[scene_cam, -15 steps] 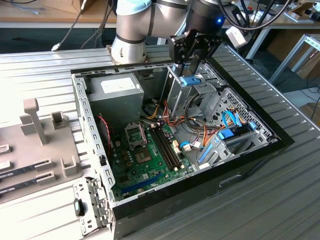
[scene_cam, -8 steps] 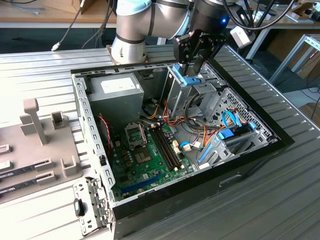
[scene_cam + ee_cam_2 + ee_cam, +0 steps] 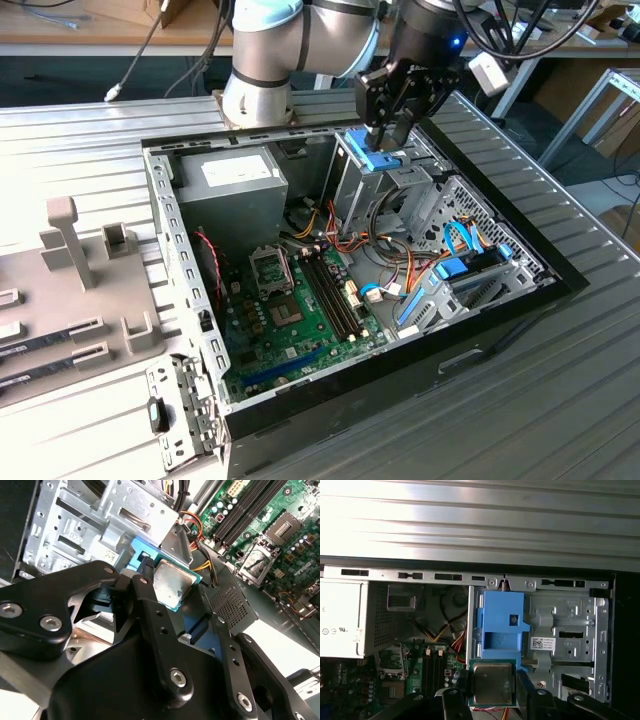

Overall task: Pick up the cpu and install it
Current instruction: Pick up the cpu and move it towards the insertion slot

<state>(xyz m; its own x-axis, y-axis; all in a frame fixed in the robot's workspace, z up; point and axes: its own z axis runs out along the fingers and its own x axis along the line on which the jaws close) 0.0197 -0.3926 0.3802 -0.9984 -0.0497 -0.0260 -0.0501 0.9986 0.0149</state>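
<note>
Black fingers (image 3: 149,600) clamp the silvery cpu (image 3: 172,584) over the blue bracket (image 3: 500,620); nearby white label (image 3: 543,643) unreadable.

The cpu (image 3: 172,584) is a flat square with a dull silver lid and a thin green rim. It sits clamped by its edges in the gripper (image 3: 175,592), lid up, over the blue bracket (image 3: 500,620) at the case's (image 3: 330,400) far side.

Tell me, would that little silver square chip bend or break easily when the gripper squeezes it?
Probably stiff: the cpu shows a flat metal lid on a thin green board and sits unbent in the gripper. Likely light, being so thin. Its smooth edges might slip.
</note>
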